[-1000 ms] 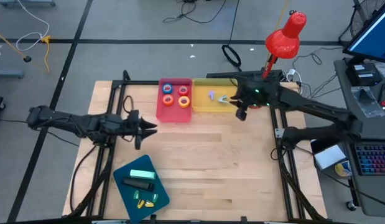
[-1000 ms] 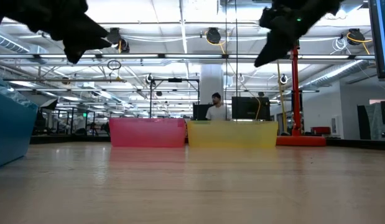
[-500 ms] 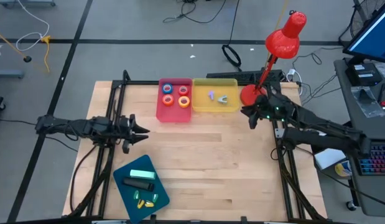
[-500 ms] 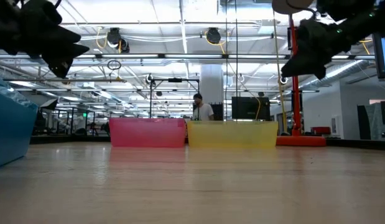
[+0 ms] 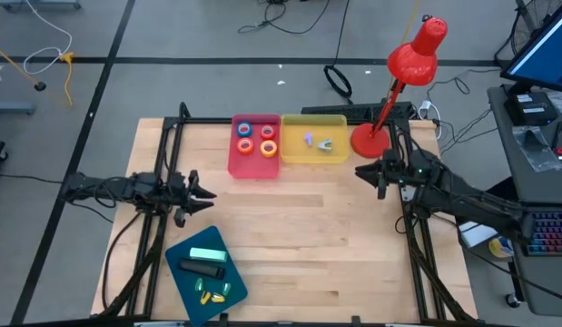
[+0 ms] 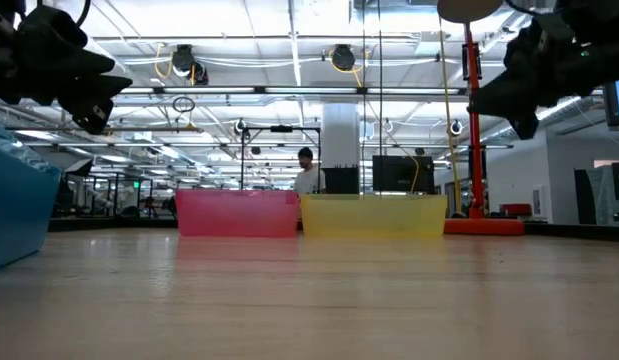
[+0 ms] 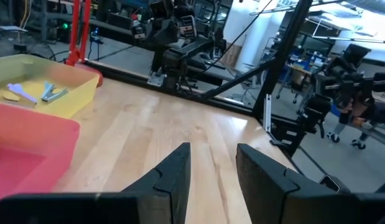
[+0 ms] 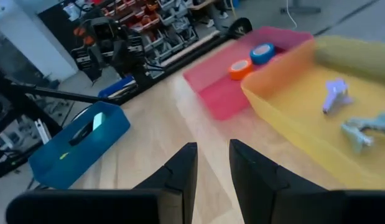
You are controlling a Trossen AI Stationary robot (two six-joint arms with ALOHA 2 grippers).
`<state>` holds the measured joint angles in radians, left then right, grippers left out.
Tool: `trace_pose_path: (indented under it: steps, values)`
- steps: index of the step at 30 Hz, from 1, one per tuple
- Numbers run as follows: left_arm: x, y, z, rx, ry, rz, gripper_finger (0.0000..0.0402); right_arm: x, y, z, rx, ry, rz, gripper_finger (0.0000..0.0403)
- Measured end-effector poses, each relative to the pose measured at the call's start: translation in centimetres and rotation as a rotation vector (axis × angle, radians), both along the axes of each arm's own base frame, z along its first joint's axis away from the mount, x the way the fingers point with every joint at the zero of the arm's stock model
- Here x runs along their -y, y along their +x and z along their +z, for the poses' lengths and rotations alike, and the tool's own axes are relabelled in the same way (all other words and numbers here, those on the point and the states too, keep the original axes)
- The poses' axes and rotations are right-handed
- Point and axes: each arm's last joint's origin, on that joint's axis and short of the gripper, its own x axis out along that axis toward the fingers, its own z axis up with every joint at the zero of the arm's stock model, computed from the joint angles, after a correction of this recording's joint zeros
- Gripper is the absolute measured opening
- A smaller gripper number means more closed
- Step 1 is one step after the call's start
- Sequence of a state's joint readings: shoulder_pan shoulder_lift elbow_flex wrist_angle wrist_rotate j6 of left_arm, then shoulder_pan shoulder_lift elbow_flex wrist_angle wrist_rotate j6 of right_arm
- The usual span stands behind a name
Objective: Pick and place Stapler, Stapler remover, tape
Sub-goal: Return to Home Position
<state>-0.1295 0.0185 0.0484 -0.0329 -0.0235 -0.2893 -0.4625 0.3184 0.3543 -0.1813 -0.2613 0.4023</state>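
A pink tray at the table's far edge holds the tape: several small rolls, among them blue and orange. The yellow tray beside it holds two small stapler removers. A blue tray at the near left holds a mint block and a black oblong piece; which is the stapler I cannot tell. My left gripper hangs level at the left edge, open and empty. My right gripper hangs at the right edge, narrowly open and empty.
A red desk lamp stands with its base at the far right corner, next to the yellow tray. Black frame rails run along both table sides. Bare wood lies between the arms. A person stands far off in the room behind.
My left gripper has drawn back toward the table's left edge and sunk. My right gripper has left the yellow tray, gone toward the table's right and near edges, sunk and rolled. The trays' contents have stayed put.
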Motion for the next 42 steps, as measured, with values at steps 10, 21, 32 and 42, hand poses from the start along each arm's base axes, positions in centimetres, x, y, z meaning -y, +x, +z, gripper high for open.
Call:
trace_pose_path:
  steps: [10, 21, 32, 42]
  values:
    - [0.1, 0.0, -0.3, 0.003, 0.010, -0.043, 0.0129, -0.3, -0.9, -2.0, 0.089, 0.007, -0.060, 0.0084]
    - [0.1, 0.0, -0.4, 0.003, 0.026, -0.053, 0.0129, -0.3, -0.9, -4.3, 0.221, -0.020, -0.075, 0.0085]
    - [0.2, 0.0, -0.4, 0.006, 0.045, -0.078, 0.0129, -0.8, -1.7, -3.6, 0.184, 0.043, -0.009, 0.0084]
    - [0.3, 0.0, -0.3, 0.016, 0.084, -0.102, 0.0129, -0.4, -2.0, -4.4, 0.065, -0.020, -0.172, 0.0085]
